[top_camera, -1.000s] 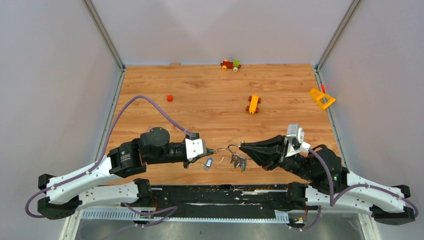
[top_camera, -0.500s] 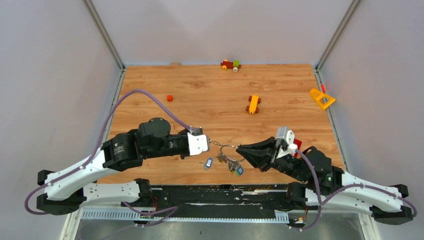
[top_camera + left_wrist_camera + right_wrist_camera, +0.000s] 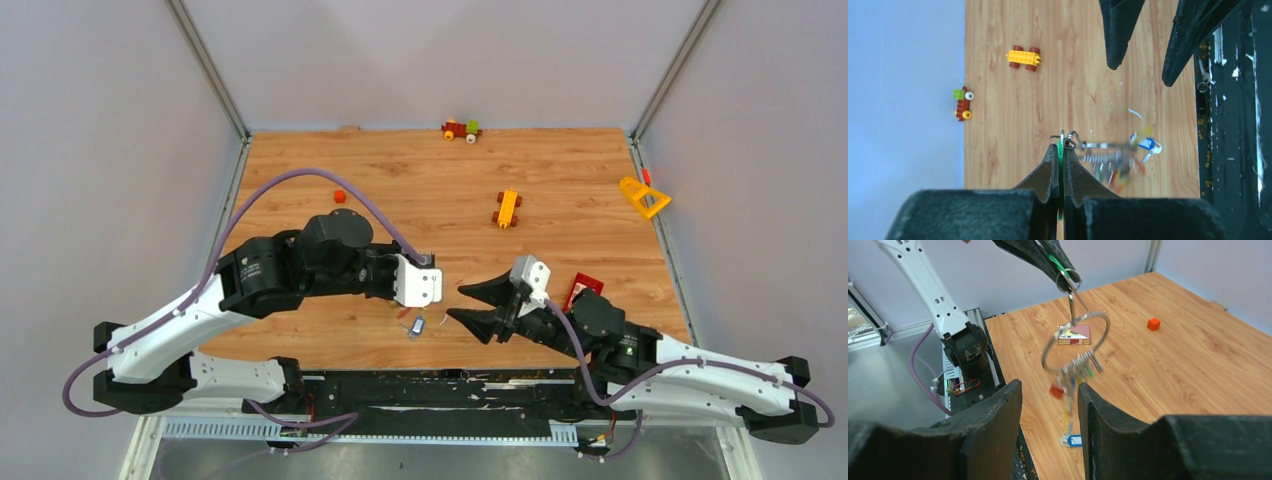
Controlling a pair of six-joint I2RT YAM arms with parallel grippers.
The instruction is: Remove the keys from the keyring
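My left gripper [image 3: 1061,146] is shut on a green tag, and the keyring [image 3: 1075,340], a thin silver loop, hangs from it by small linked rings. The keys [image 3: 1078,372] with coloured tags dangle from the loop in a blurred bunch above the table; they also show in the left wrist view [image 3: 1113,162]. One blue-tagged key [image 3: 416,326] lies loose on the wood, also in the right wrist view [image 3: 1073,440]. My right gripper [image 3: 455,303] is open and empty, just right of the hanging bunch. The left gripper [image 3: 438,287] is raised above the table.
A yellow toy car [image 3: 508,208], a red and green toy car [image 3: 461,129], an orange triangle piece [image 3: 643,197] and a small red cube [image 3: 339,196] lie farther back. A red flat block [image 3: 583,290] lies by the right arm. The black front rail [image 3: 440,385] is close.
My left gripper has lifted the keyring and moved toward the back of the table. My right gripper has let go of it, opened and moved left. The keys now swing freely.
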